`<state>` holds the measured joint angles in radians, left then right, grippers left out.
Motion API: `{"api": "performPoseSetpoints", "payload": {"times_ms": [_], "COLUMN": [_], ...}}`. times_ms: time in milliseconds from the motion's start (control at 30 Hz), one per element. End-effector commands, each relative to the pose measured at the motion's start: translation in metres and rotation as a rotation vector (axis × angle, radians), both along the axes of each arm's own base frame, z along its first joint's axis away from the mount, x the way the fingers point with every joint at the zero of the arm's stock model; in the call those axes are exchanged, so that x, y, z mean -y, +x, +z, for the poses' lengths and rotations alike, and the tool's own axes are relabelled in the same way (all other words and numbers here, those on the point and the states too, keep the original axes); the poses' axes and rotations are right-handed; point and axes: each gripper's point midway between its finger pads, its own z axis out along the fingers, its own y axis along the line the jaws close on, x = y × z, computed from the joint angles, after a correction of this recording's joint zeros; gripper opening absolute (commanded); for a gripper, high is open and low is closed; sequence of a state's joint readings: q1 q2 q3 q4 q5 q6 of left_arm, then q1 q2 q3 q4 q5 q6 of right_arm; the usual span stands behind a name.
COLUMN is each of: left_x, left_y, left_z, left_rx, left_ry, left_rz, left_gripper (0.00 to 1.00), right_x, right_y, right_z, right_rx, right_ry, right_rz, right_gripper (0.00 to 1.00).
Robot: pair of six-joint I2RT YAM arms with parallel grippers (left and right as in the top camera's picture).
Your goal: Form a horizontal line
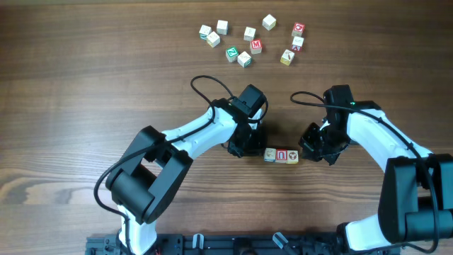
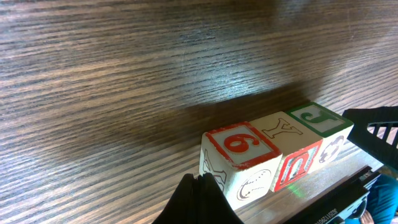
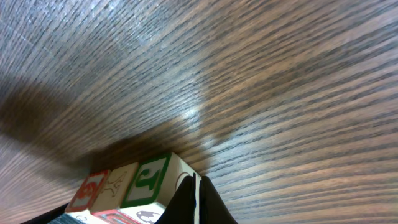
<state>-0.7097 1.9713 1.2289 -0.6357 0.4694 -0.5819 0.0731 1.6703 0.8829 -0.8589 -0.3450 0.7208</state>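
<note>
A row of three letter blocks (image 1: 282,155) lies side by side on the wooden table, between my two grippers. In the left wrist view they are a red "9" block (image 2: 239,142), a "Y" block (image 2: 280,127) and a green "J" block (image 2: 317,118). My left gripper (image 1: 245,149) (image 2: 199,190) is shut and empty, with its tip against the red block's end. My right gripper (image 1: 313,153) (image 3: 194,190) is shut and empty, with its tip against the green "J" block (image 3: 149,178) at the row's other end.
Several loose letter blocks (image 1: 248,39) lie scattered at the far side of the table. The right gripper's black body (image 2: 373,134) shows behind the row in the left wrist view. Both arms' cables loop above the row.
</note>
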Motion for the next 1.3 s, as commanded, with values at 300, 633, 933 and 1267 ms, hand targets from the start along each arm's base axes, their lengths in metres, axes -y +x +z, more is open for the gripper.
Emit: {"api": "performPoseSetpoints", "payload": {"times_ms": [300,633,933,1267], "left_x": [0.01,0.012,0.015,0.019], "left_y": [0.002,0.003,-0.001,-0.006], "left_z": [0.003,0.004,0.006,0.006], "left_rx": [-0.009,-0.007,-0.022,-0.021], "left_ry": [-0.048,-0.056,-0.072,-0.072], "left_rz": [-0.006,-0.004,-0.012,-0.03], "left_gripper": [0.05,0.05,0.04,0.05], "right_x": [-0.005,-0.008,-0.008,-0.008], "right_y": [-0.003,-0.002,0.003,0.009], "right_z": [-0.002,-0.001,-0.001,-0.002], "right_rx": [-0.017,-0.014,0.007,0.034], "right_ry": [0.028,0.043,0.046,0.042], "right_rz": [-0.012,-0.013,-0.012,-0.011], "right_gripper": [0.05,0.05,0.05,0.05]}}
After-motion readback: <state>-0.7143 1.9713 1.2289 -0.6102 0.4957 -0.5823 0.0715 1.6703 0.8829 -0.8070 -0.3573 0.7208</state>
